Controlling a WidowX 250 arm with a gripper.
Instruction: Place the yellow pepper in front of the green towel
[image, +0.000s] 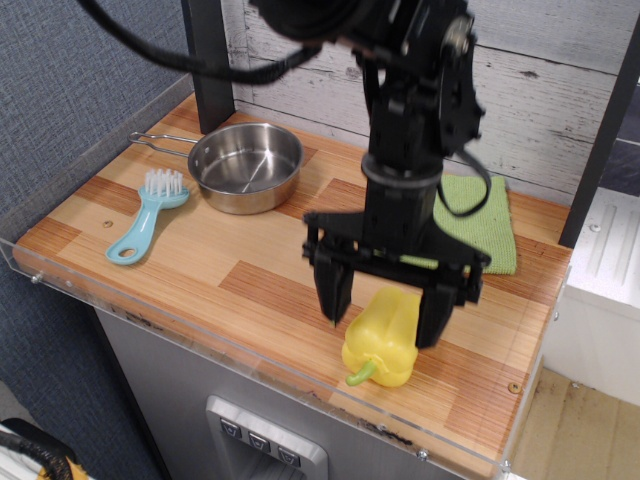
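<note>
The yellow pepper (383, 342) lies on the wooden counter near the front edge, its green stem pointing front-left. The green towel (487, 228) lies flat behind it at the back right, partly hidden by the arm. My black gripper (382, 322) hangs straight down over the pepper. Its two fingers (331, 290) are spread wider than the pepper, one on each side of its top. The jaws look open and do not press on the pepper.
A steel pan (246, 166) with a long handle stands at the back left. A light-blue brush (148, 218) lies left of it. A black post (208, 60) rises at the back. A clear plastic lip (230, 352) runs along the counter's front edge.
</note>
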